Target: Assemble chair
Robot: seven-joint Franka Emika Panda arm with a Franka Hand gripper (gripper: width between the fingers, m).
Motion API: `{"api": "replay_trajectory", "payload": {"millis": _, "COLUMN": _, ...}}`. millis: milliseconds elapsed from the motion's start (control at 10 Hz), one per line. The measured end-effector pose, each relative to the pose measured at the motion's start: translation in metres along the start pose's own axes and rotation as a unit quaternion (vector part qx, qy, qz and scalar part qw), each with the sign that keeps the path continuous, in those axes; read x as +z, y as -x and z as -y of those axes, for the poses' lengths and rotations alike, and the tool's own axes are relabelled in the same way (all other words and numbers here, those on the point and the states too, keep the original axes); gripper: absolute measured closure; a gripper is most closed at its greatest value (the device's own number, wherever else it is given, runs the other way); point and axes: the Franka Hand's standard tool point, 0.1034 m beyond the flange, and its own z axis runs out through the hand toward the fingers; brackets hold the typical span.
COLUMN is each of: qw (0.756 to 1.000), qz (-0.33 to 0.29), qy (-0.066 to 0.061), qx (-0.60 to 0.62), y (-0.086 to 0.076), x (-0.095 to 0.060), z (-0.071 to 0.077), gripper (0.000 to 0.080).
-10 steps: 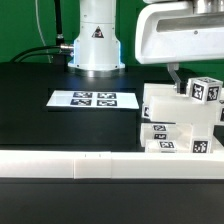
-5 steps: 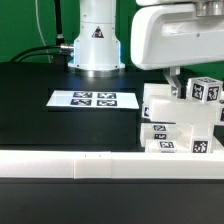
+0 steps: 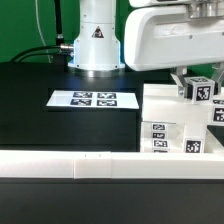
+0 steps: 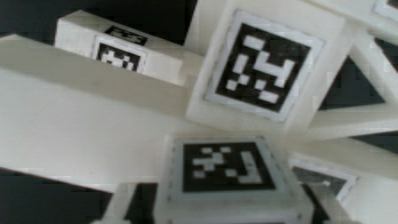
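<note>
- On the exterior view's right side of the table [image 3: 40,125], the chair [image 3: 168,112] stands as a bunch of white pieces with black-and-white tags, close behind the long white rail [image 3: 70,160].
- Many pieces sit packed together there, so I think a good part of the building is done. I cannot tell which pieces are really joined and which only lean on each other.
- One small tagged block [image 3: 202,89] sits on top of the bunch. I think this is the piece being worked on now, and it is not yet set in its last place.
- The end effector [image 4: 226,197] has a finger on each side of that block. I cannot tell if it is squeezing the block or only sitting around it.
- No other loose chair piece shows on the table, but the arm hides some of it.
- The table is black and flat. The marker board [image 3: 84,99] lies flat in the middle.
- Behind are the arm's white base [image 3: 95,40], some cables and a green wall [image 3: 25,25].
</note>
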Motion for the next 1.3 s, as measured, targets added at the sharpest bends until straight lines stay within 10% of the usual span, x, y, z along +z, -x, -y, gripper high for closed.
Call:
{"api": "replay_trajectory", "payload": {"millis": 400, "qw": 0.99, "qz": -0.009, "qy": 0.003, "qx": 0.141, "y": -0.002, "x": 0.0, "z": -0.002, "gripper": 0.0534}}
{"api": "replay_trajectory", "payload": {"millis": 1300, "qw": 0.879, "qz": -0.021, "qy": 0.043, "qx": 0.474, "y": 0.005, "x": -0.002, "z": -0.028, "gripper": 0.0532}}
